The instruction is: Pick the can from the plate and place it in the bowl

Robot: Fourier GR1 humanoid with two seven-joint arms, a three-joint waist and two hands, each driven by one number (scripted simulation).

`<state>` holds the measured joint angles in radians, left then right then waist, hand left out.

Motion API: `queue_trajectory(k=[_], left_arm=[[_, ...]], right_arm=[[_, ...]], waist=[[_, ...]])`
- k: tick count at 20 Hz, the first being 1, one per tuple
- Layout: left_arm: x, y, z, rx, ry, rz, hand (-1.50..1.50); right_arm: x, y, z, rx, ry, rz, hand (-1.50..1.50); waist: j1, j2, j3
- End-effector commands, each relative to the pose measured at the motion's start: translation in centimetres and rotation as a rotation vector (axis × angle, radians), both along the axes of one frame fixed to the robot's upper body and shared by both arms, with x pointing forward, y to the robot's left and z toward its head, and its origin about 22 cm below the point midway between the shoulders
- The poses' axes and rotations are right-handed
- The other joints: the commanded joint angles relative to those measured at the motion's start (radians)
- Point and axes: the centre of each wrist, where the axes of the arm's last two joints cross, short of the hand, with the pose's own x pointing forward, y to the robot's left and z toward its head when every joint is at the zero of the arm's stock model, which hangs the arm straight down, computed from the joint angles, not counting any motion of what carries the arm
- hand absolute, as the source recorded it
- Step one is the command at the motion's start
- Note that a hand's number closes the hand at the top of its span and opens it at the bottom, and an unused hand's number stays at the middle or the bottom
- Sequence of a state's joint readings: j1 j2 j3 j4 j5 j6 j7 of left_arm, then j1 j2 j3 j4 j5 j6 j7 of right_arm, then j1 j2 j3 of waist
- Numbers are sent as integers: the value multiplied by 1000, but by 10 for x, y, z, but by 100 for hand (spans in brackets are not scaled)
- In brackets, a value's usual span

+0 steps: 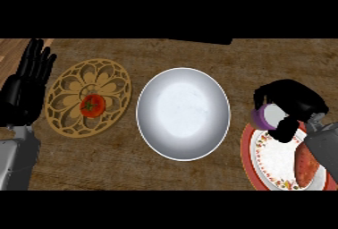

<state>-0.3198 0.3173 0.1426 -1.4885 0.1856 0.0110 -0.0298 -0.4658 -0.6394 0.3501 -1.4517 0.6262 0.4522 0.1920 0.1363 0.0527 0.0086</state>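
My right hand [295,103] is curled round a purple can with a pale end [267,117], holding it tilted over the upper left rim of the red-and-white floral plate [267,154] at the right. The hand hides most of the can. A wide white bowl [183,113] sits in the middle of the counter, to the left of the can and apart from it. My left hand [26,87] rests open, fingers up, at the left edge.
A tan openwork trivet [66,114] lies left of the bowl with a red tomato [92,105] on its middle. A brownish-red food item [305,166] lies on the plate under my right forearm.
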Motion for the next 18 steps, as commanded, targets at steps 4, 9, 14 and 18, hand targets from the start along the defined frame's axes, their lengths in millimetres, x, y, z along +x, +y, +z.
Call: queue_trajectory(k=[4, 9, 14, 18], left_arm=[[5, -17, 3, 0, -20, -43, 0], [7, -14, 3, 7, -2, -33, 0], [7, -18, -3, -8, 18, -26, 0], [13, -12, 11, 6, 0, 1, 0]], right_arm=[[29, -42, 51, 8, -108, 261, 150], [48, -78, 85, 96, -279, 335, 150], [62, -102, 106, 297, -309, 492, 150], [72, -115, 130, 416, -377, 604, 150]], waist=[[28, 13, 3], [18, 10, 2], [16, 3, -1], [-5, -6, -3]])
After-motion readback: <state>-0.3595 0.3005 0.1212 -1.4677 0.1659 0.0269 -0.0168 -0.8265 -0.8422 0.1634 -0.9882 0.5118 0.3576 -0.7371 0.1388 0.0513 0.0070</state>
